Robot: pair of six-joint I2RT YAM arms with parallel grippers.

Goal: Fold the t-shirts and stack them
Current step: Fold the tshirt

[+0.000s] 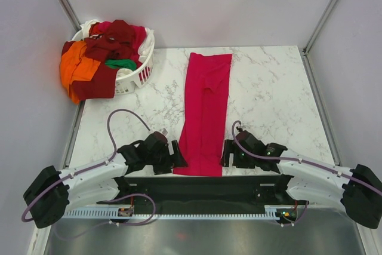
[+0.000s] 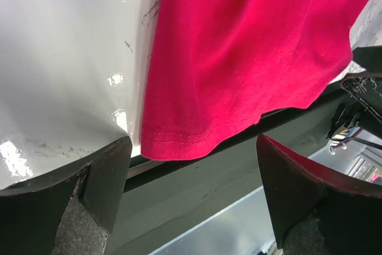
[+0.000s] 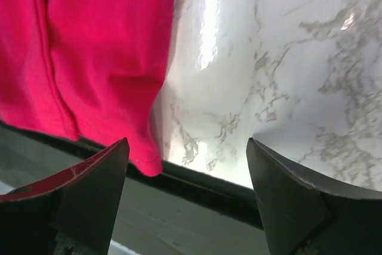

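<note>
Marble table (image 1: 268, 88) — left arm (image 1: 95, 174), right arm (image 1: 310, 171) low, jaws wide, flanking pink t-shirt (image 1: 206, 111).

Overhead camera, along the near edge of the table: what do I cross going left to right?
In order: the left claw, open → the pink shirt, laid out lengthwise with its hem at the table edge → the right claw, open.
</note>
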